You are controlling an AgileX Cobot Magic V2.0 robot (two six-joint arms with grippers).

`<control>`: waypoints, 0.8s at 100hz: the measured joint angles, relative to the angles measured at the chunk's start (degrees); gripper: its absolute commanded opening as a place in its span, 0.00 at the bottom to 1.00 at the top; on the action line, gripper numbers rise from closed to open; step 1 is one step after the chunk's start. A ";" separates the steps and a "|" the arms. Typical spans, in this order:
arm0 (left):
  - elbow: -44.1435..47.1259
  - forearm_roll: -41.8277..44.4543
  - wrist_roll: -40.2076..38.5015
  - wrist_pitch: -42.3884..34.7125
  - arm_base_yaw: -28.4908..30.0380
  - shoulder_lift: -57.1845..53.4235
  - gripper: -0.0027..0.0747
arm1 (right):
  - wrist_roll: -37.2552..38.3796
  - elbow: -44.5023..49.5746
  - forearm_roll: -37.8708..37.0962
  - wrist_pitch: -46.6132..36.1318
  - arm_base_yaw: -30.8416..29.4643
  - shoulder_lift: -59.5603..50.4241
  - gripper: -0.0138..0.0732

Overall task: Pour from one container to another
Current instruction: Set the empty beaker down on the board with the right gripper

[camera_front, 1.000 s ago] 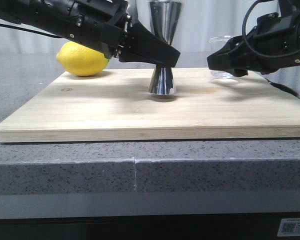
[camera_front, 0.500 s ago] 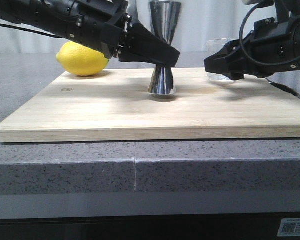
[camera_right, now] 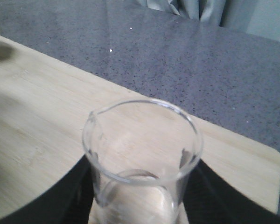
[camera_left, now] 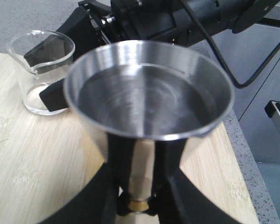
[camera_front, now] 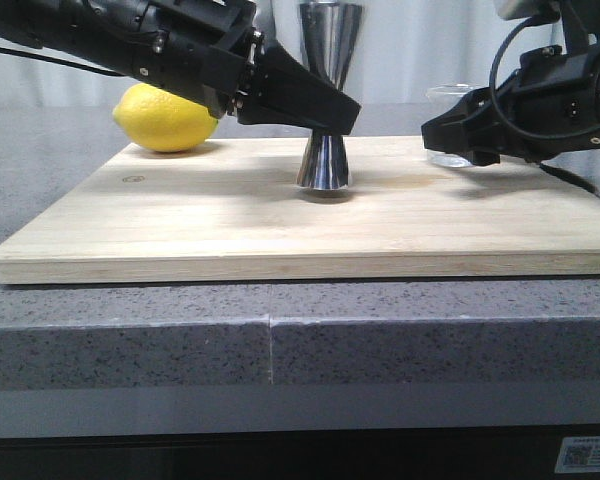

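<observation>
The steel jigger point(camera_front: 327, 150) stands upright on the wooden board point(camera_front: 280, 225), near its middle. My left gripper point(camera_front: 332, 112) is shut on the jigger's narrow gold waist; in the left wrist view the black fingers point(camera_left: 109, 196) pinch it below the wide upper cup point(camera_left: 149, 93). The clear glass beaker point(camera_front: 448, 100) is upright at the board's back right, with my right gripper point(camera_front: 450, 135) shut round its lower body. The right wrist view looks down into the beaker point(camera_right: 142, 140) between both fingers point(camera_right: 60, 196). I cannot tell whether either vessel holds liquid. The beaker point(camera_left: 37, 70) also shows beyond the jigger.
A yellow lemon point(camera_front: 165, 118) lies at the board's back left, behind my left arm. The board rests on a grey speckled counter point(camera_front: 280, 340) whose front edge is near the camera. A black cable point(camera_front: 570, 178) trails by the board's right end.
My right gripper and the beaker dipped left and down, then slid right, ending slightly right of and lower than before. The left gripper and jigger have not moved.
</observation>
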 measured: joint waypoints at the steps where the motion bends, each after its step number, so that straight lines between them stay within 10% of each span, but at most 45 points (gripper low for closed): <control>1: 0.00 0.00 0.00 0.00 0.00 0.00 0.02 | 0.00 0.00 0.04 -0.14 0.00 0.09 0.44; 80: 0.00 0.00 0.00 0.00 0.00 0.00 0.02 | -0.22 0.00 0.26 -0.83 -0.10 0.58 0.44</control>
